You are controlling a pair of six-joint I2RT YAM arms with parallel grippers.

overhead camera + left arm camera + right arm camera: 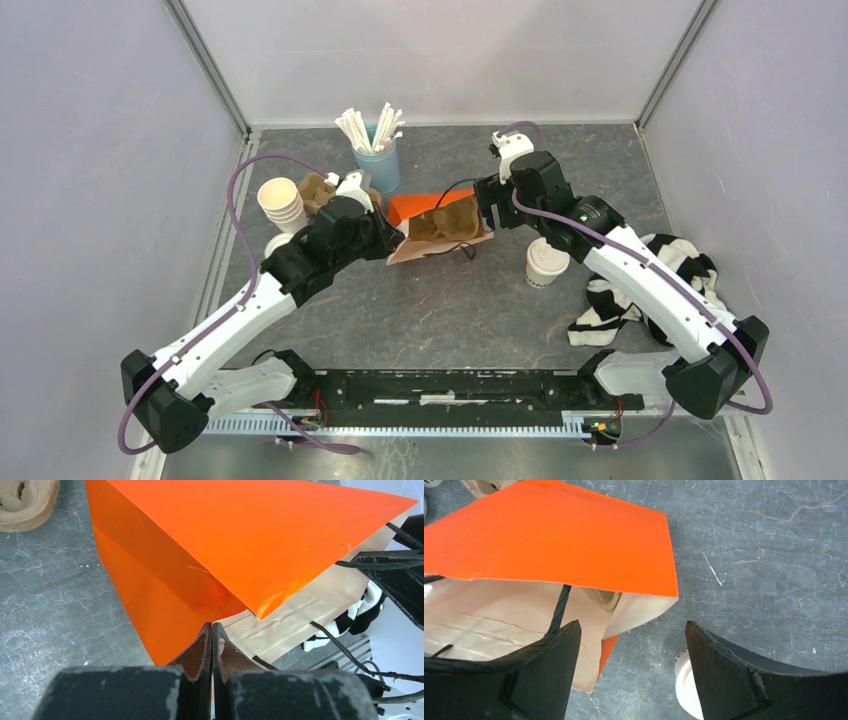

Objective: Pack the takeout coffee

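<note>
Here, lidded cream-white paper takeout coffee cup [546,264]: likely light, crushable; grasp mid-wall.
Left fingers [212,636]: pinched on orange paper bag [437,207].
Right fingers [709,650]: wide apart, empty.

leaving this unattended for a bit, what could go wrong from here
The left gripper pinches only a thin edge of the orange bag; it may slip and the mouth could sag. The takeout coffee stands close under the right arm, so a swing might tip it. The bag's black handle cord lies by the open right gripper and could snag.
</note>
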